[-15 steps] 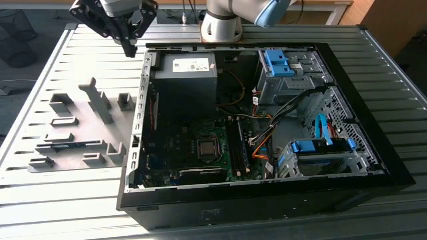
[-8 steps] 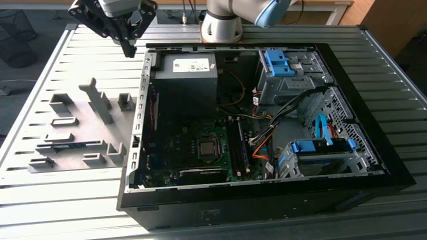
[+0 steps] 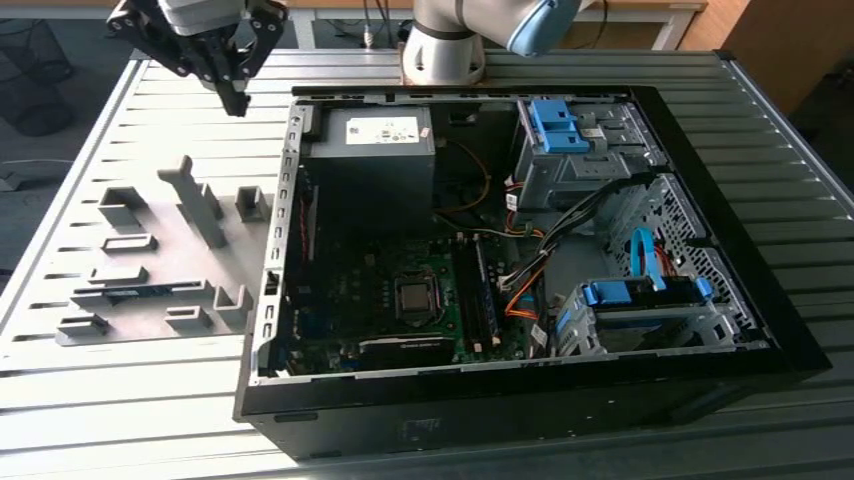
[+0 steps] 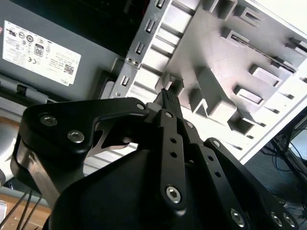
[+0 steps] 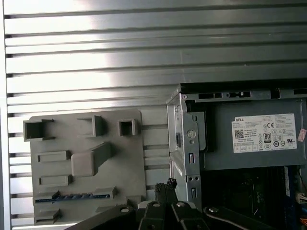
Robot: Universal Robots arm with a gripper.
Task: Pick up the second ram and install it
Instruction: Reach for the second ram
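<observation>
Clearly empty (fingers (image 4: 169, 103) together), the black gripper (image 3: 238, 98) hangs well apart from the thin blue-green memory stick (image 3: 140, 291), its length across the grey plastic plate (image 3: 160, 225).

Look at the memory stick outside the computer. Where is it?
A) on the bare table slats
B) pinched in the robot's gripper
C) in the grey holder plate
C: the second ram sits in a slot of the grey fixture plate beside the computer case, and the gripper hangs apart from it, holding nothing.
</observation>
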